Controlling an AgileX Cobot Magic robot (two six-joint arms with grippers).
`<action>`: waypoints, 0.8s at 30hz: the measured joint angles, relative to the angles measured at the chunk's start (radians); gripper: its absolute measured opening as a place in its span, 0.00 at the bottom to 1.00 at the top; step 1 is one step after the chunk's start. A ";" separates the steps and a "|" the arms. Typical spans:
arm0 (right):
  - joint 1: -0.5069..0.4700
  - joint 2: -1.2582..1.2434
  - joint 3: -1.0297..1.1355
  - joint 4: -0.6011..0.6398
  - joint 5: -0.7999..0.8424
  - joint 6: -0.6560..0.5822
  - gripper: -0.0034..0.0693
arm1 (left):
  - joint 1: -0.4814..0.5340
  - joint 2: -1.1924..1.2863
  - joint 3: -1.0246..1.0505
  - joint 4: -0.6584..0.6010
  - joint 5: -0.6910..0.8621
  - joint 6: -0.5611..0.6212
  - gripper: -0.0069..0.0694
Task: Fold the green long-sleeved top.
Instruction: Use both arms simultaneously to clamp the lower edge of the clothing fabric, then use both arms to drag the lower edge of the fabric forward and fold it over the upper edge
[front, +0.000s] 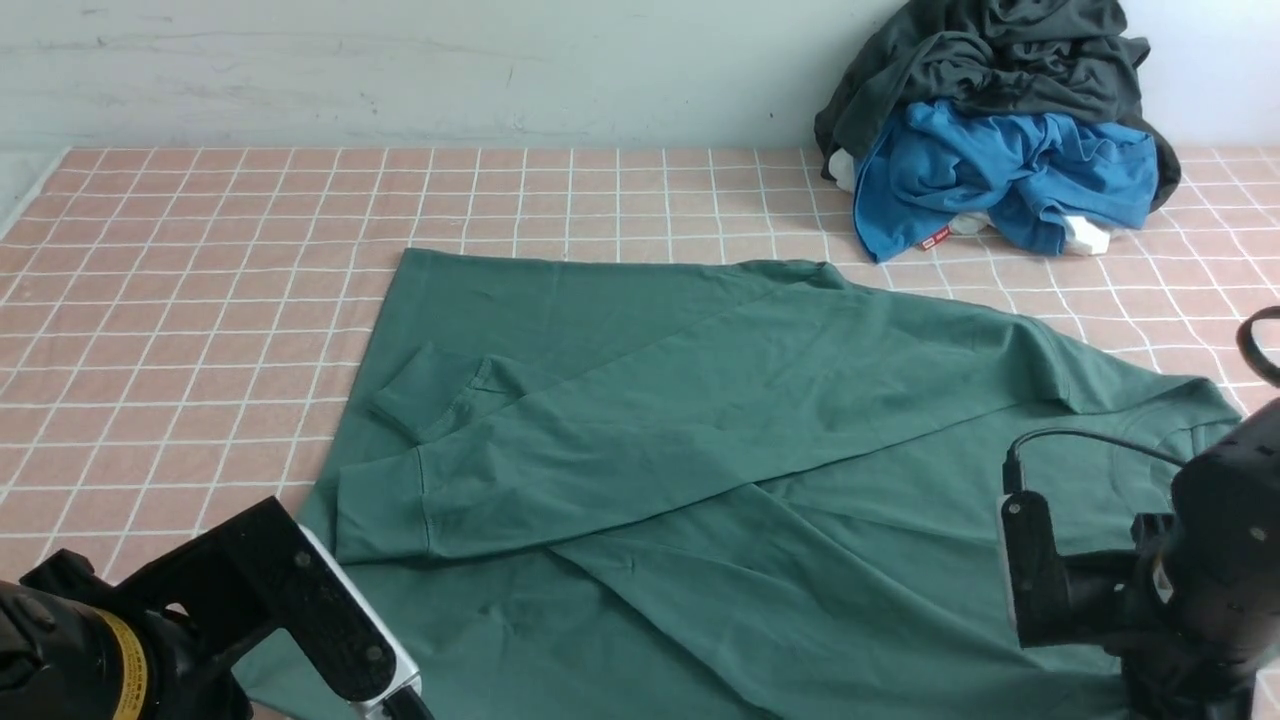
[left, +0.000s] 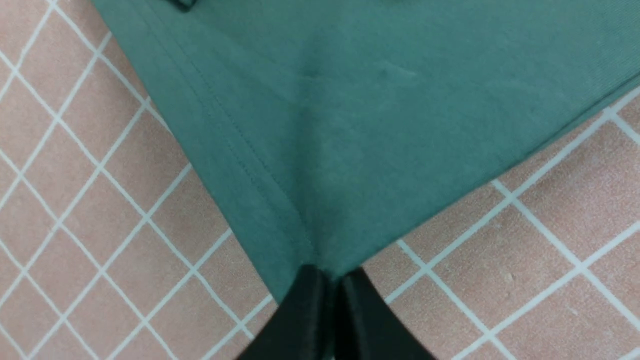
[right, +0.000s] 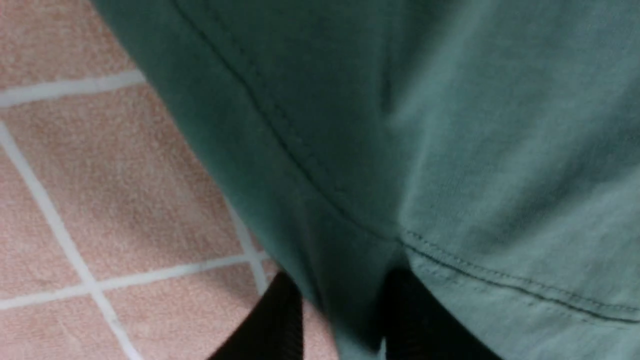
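Green top (front: 800, 620), one, flat on table (front: 200, 250), two sleeves (front: 680, 430) folded over it, left gripper (left: 334, 280) clamped on one corner, right gripper (right: 345, 310) around its edge, grip not clear, pile of two garments (front: 990, 130) behind.

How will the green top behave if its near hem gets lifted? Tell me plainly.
Likely floppy: the green top lies flat with soft creases, so it should sag between grip points. Its folded-in sleeves lie loose and may slide off. Probably light, not slippery: the left claw pinches one thin corner.
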 joint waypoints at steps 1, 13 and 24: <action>0.000 -0.006 0.000 -0.005 -0.006 0.062 0.18 | 0.000 -0.004 0.000 0.002 0.003 -0.023 0.10; -0.015 -0.118 -0.189 -0.101 0.090 0.553 0.05 | 0.047 0.016 -0.118 0.158 -0.070 -0.366 0.11; -0.168 0.131 -0.553 -0.002 -0.067 0.554 0.05 | 0.327 0.526 -0.607 0.175 -0.297 -0.313 0.11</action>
